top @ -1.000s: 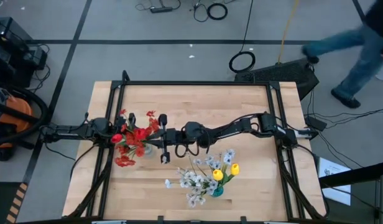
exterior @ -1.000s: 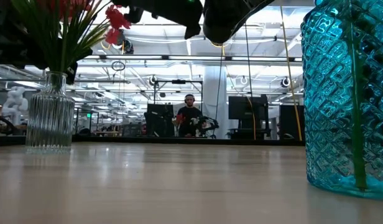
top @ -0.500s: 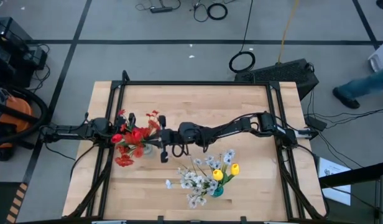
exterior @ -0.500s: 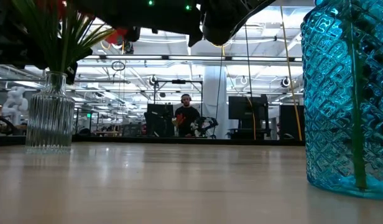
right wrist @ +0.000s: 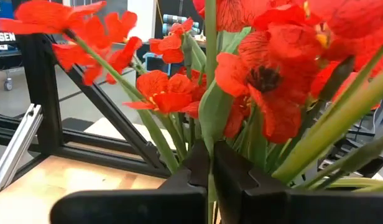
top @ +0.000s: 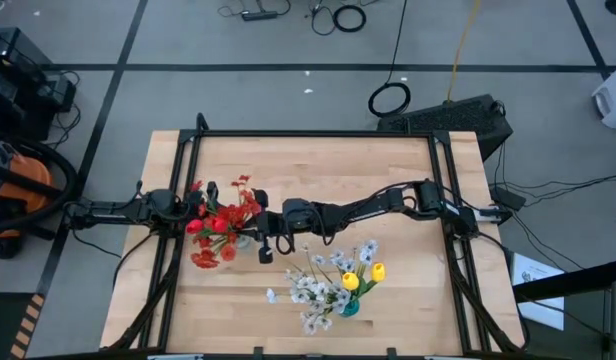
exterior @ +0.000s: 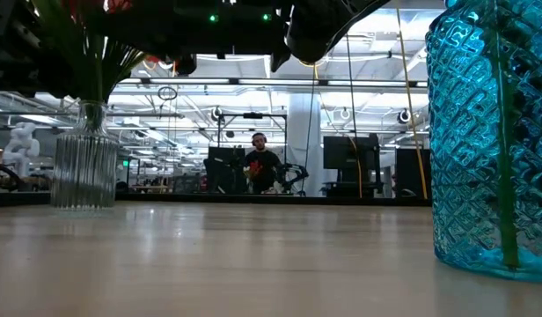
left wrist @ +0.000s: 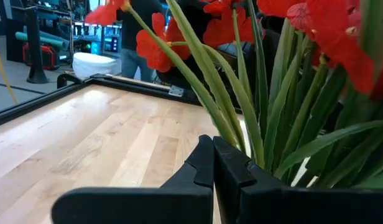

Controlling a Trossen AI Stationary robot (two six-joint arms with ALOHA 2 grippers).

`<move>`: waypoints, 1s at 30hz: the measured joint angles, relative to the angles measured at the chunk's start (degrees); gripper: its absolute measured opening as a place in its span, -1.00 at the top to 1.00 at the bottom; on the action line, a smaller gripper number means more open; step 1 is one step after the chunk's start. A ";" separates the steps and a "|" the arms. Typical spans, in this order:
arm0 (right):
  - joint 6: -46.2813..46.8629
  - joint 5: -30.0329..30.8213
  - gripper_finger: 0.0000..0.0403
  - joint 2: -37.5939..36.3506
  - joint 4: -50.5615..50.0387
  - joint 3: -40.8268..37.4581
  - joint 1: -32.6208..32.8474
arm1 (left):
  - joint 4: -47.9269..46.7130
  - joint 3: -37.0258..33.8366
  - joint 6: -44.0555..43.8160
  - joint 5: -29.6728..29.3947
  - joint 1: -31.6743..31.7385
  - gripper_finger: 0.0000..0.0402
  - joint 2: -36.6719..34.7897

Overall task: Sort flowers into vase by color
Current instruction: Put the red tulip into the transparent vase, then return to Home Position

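Note:
Red tulips and red blossom sprays [top: 220,220] stand in a clear ribbed glass vase [exterior: 82,158] at the table's left middle. Their stalks are inside the vase. My right gripper [right wrist: 211,163] reaches in from the right [top: 256,222], up among the red blooms, and is shut on a green stalk. My left gripper [left wrist: 213,155] is shut on the bunch's left side [top: 186,210]. The stalks rise just beyond its tips, and I cannot tell whether it touches them. A blue vase [top: 348,304] near the front holds yellow tulips [top: 374,270] and white sprays [top: 310,290]. My right gripper pinches one thin green stalk [right wrist: 210,134] between its two fingers, well above the vase and among the red blooms. It comes in level from the table's right, and the fingers lie across the stalk. The stalk stands upright and runs on above the fingers.
The blue patterned vase [exterior: 491,132] stands close to the low camera at the right. A black frame [top: 308,133] runs round the table. An orange machine [top: 18,190] stands off the left edge. A person [exterior: 260,167] sits far back in the room.
My right gripper has moved down, deeper into the red bunch. The clear vase and its red flowers have shifted slightly toward the table's right and stay upright.

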 joint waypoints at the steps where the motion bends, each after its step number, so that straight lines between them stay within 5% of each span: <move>1: 0.01 0.00 1.00 0.00 0.10 0.00 0.03 | 0.00 0.00 0.00 0.00 -0.02 1.00 0.00; 15: 5.91 -0.07 0.65 -0.99 -2.46 -0.02 0.09 | 0.00 0.01 0.00 0.01 0.00 1.00 0.00; 30: -5.08 -0.44 0.46 -15.26 -32.98 -0.04 0.09 | -0.01 0.02 0.00 0.00 -0.01 1.00 0.00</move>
